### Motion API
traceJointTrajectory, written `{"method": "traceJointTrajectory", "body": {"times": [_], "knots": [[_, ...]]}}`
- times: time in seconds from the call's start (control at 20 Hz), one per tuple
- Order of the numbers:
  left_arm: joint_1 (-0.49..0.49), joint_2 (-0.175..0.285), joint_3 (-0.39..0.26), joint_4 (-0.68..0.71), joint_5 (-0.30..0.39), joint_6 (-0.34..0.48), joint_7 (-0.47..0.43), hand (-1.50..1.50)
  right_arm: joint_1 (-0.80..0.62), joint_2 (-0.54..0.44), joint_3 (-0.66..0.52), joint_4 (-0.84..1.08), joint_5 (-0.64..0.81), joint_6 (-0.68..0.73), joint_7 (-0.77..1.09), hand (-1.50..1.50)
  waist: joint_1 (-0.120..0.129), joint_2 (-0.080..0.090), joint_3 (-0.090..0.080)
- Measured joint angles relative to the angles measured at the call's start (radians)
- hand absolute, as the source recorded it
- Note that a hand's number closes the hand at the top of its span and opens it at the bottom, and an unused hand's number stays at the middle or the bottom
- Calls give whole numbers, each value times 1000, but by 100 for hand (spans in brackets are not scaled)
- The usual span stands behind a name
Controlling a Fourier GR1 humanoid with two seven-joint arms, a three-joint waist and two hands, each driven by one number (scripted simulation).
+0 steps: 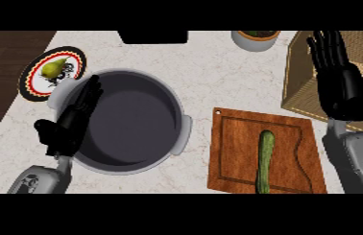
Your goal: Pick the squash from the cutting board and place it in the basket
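White marbled tabletop (212, 76). The squash (265, 159) is long, thin, dark green and smooth. It lies lengthwise on the cutting board (234, 152), along the board's middle, with its near end at the board's near edge. No hand touches it. The cutting board is reddish-brown wood, rectangular, with a groove inside its border and a small hole at its far left corner. It sits at the tabletop's near right, slightly rotated.

The basket (301, 80) is tan woven wicker with straight sides. It sits at the right edge, just beyond the board's far right corner.

The right hand (337, 80) is black and shows over the basket's right part, its fingers (327, 47) straight, apart, pointing to the far edge, holding nothing. The left hand (71, 121) lies over the left rim of the pot (177, 128), its fingers (89, 92) straight and close together, also empty.

The pot is big, round, grey metal with a dark inside and a side handle, left of centre. At the far left, a round plate (35, 78) with a red-and-black patterned rim carries a yellow-green pear (53, 68). At the far edge are a small grey bowl (254, 43) and a black block (152, 36).
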Motion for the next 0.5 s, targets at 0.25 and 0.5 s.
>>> {"method": "traceJointTrajectory", "body": {"times": [0.25, 0.5], "knots": [[-8, 60, 20, -34, -31, -34, -30, 0, 134, -14, -2, -3, -37, 82, -24, 150, -33, 6, -42], [-24, 73, 5, -41, -34, -94, -62, 0, 252, 33, 153, -55, 71, 154, -180, -150, -42, 9, -54]]}}
